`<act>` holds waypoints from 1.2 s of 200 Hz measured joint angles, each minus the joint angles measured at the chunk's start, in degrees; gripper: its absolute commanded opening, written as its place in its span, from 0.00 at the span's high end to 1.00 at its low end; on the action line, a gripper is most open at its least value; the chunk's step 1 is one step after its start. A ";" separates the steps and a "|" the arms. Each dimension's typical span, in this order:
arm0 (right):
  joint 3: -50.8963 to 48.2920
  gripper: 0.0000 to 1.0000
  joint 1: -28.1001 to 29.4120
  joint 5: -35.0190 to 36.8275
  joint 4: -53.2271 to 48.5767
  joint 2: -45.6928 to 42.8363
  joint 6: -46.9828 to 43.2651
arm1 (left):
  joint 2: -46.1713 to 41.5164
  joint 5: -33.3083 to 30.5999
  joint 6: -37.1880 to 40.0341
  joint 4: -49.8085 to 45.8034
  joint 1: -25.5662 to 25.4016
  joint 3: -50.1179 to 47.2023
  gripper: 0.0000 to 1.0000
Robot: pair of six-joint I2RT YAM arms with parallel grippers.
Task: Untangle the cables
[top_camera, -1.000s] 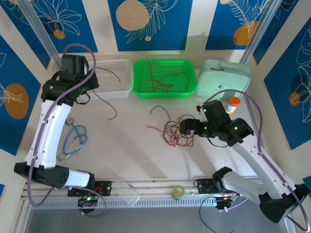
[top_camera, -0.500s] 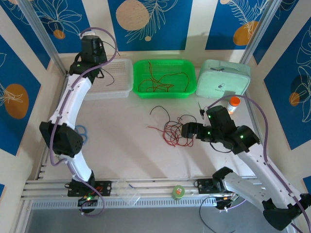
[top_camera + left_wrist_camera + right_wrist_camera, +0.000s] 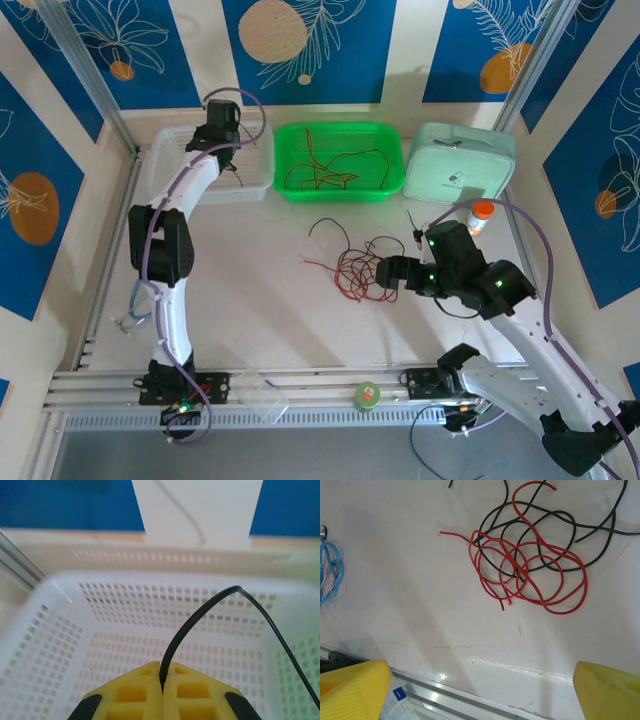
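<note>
Two risks. Pinched springy black wire [image 3: 200, 612] in left end effector [image 3: 162, 680] over white basket [image 3: 60, 645]; could have sprung out. Hung right end effector [image 3: 480, 695] open above tangle [image 3: 530, 575]; could have grabbed several.

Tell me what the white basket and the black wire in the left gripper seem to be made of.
White basket: probably moulded plastic, fairly matte; its walls and floor are regular grids of small square holes. Black wire: likely a smooth plastic or rubber sheath over a metal core; it forms a springy arch above the left gripper, whose jaws pinch it. The core is not visible.
</note>
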 measured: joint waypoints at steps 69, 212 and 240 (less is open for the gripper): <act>0.00 0.04 0.00 0.13 -0.07 2.32 0.70 | 2.21 5.51 -5.68 -9.99 0.46 0.00 0.22; 0.00 0.54 -3.10 1.70 11.19 31.06 -3.72 | -39.63 22.23 -8.17 -29.83 -0.17 -14.14 0.00; 0.02 0.82 -2.73 1.97 12.63 35.28 -4.33 | -46.99 24.39 -9.27 -32.59 -0.96 -23.63 0.00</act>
